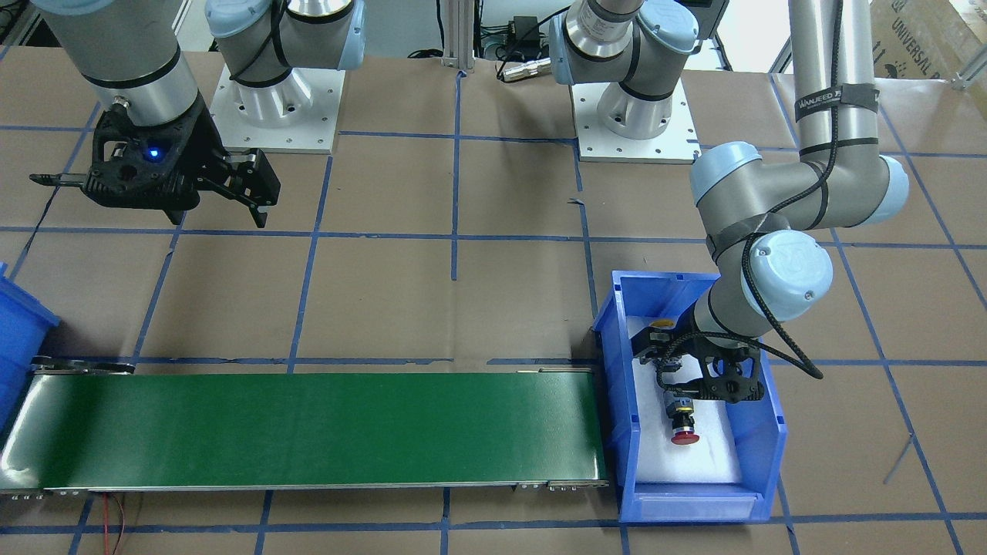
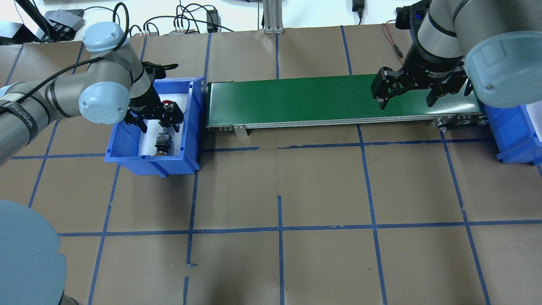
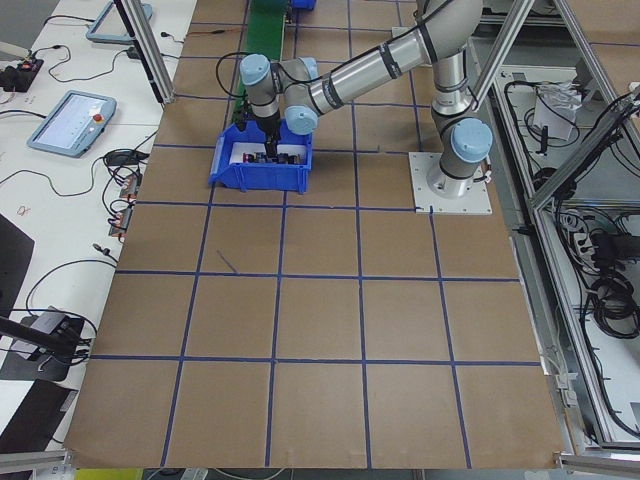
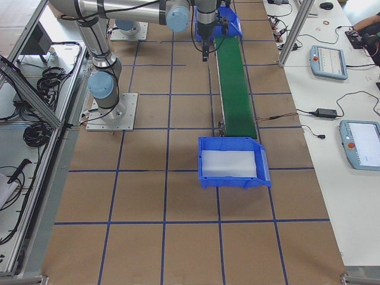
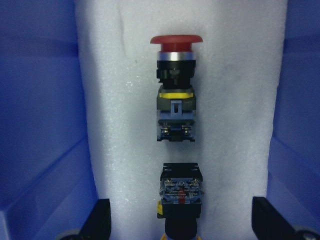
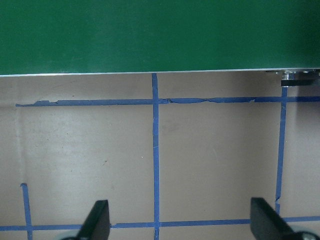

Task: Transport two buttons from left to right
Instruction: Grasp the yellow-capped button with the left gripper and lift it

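L gripper (image 2: pixel 157 123) wide open in blue bin (image 2: pixel 192 111), straddling yellow btn (image 5: pixel 181 192) w/o contact, red btn (image 5: pixel 176 90) just beyond, R gripper (image 2: pixel 405 101) wide open, empty, beside green belt (image 2: pixel 296 99)

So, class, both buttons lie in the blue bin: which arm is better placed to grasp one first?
Left. The left gripper hangs open over the blue bin, above the red button and yellow button. The right gripper, also open, hovers at the far end of the green conveyor.
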`<state>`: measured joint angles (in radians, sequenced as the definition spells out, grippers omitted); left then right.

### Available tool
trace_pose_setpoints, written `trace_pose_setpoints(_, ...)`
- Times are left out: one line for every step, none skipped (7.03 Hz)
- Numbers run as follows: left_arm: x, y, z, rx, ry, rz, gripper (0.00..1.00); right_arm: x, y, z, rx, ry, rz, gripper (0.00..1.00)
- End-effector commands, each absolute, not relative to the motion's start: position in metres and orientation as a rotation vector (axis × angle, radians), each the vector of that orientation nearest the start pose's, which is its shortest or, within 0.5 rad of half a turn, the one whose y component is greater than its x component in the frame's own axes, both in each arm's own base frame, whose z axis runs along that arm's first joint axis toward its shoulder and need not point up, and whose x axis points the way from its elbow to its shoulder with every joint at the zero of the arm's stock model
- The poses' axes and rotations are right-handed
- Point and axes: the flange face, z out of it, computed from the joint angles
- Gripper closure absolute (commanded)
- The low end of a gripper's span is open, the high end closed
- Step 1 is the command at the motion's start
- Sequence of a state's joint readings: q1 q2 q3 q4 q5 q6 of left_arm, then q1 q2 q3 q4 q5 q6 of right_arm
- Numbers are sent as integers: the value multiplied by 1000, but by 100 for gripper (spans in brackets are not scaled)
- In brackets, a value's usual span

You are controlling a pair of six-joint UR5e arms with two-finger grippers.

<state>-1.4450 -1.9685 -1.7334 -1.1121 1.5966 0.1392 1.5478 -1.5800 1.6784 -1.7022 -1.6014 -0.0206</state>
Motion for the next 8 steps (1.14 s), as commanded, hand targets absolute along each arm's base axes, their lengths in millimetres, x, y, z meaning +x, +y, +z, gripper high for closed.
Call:
trace_pose_setpoints(-56,-598,224,26,3128,164,2,118,-492,453,1,3177,-52,0)
trace_pose_setpoints(-55,-598,215,24,3127,186,4,118,-492,453,1,3177,-52,0)
trace_pose_setpoints(-54,-599,206,22,3129,207,4,119,-492,454,1,3177,-55,0)
trace_pose_setpoints(-53,-599,204,19,3128,212,5,118,-492,453,1,3177,-55,0)
trace_pose_setpoints(-52,-599,204,17,3128,212,28,118,-492,453,1,3177,-55,0)
trace_pose_setpoints(-52,-599,206,17,3128,210,54,118,-492,453,1,3177,-55,0)
trace_pose_setpoints(-51,-603,210,17,3130,193,68,118,-492,453,1,3177,-55,0)
trace_pose_setpoints(-51,-604,213,14,3131,183,71,118,-492,453,1,3177,-55,0)
